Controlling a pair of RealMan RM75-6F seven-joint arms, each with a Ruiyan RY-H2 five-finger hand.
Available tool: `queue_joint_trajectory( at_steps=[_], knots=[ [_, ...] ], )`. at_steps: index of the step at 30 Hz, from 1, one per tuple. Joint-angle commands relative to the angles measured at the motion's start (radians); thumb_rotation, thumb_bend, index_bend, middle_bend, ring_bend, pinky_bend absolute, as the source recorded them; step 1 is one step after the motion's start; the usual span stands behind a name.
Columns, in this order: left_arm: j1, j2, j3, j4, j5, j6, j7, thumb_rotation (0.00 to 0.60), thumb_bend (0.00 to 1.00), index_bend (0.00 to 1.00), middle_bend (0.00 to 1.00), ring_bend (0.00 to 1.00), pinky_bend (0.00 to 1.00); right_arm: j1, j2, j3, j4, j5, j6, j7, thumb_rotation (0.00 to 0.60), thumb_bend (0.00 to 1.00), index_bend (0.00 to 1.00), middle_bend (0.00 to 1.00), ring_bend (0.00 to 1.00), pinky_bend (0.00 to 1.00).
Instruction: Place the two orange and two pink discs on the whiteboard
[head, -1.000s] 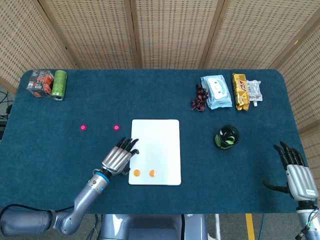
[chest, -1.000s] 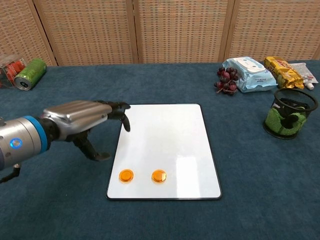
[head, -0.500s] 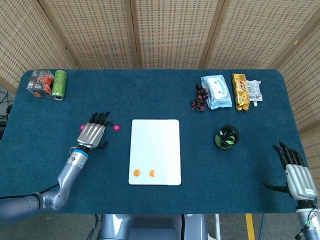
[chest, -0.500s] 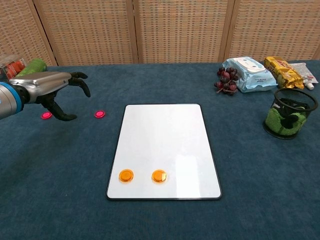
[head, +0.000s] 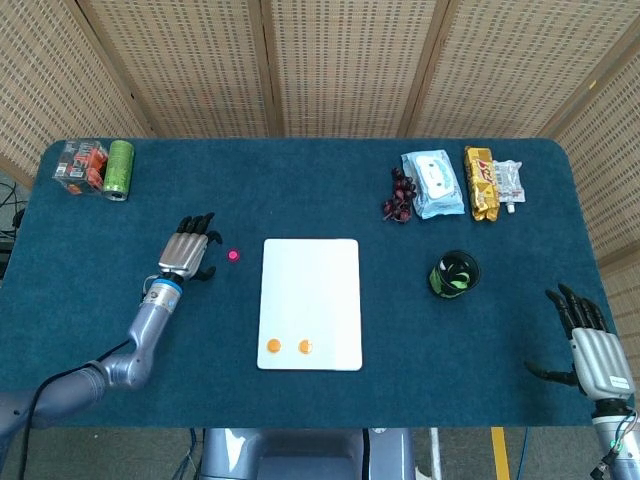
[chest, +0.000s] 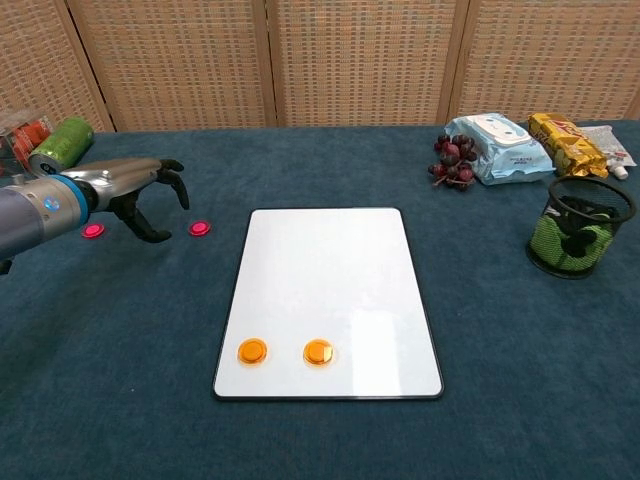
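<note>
The whiteboard (head: 310, 303) is lying flat mid-table w/ two orange discs (chest: 252, 351) (chest: 318, 351) sitting on its near end, side by side and apart. Both pink discs are lying off the board on the cloth to its left: one pink disc (chest: 199, 228) just beside the board's far-left corner, the other pink disc (chest: 92, 230) further left. The left hand (chest: 140, 185) is hovering over the gap between them, fingers curled down but apart, gripping nothing; the chest view is showing both pink discs flanking it, whereas in the head view the hand (head: 184, 254) is covering the outer disc & only the inner one (head: 233, 255) is showing. The right hand (head: 592, 350) is appearing only in the head view, well to the board's right near the table's front edge, fingers spread, holding nothing. Far right of the board: mesh cup (chest: 580, 229), grapes (chest: 452, 162), wipes pack (chest: 500, 148), snack bag (chest: 563, 143). Far left: green can (head: 119, 168).
</note>
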Motion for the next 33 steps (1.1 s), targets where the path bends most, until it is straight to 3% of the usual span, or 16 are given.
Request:
queue_joint_trajectory(
  at_steps=[1,24,33],
  knots=[
    [-0.028,-0.039,-0.012,0.041,-0.004,-0.021,0.0,0.6,0.35,0.34,0.0,0.0,0.0,0.0,0.001,0.0,0.0,0.001,-0.001,0.002,0.6,0.0,0.02,0.0,0.0,0.0],
    [-0.068,-0.129,-0.039,0.153,-0.059,-0.05,0.058,0.6,0.35,0.36,0.0,0.0,0.0,-0.002,0.002,0.0,0.003,0.0,0.0,0.012,0.6,0.0,0.02,0.0,0.0,0.0],
    [-0.066,-0.137,-0.042,0.174,-0.077,-0.057,0.074,0.6,0.35,0.52,0.0,0.0,0.0,-0.001,0.002,0.0,0.004,0.0,-0.001,0.018,0.6,0.0,0.02,0.0,0.0,0.0]
  ],
)
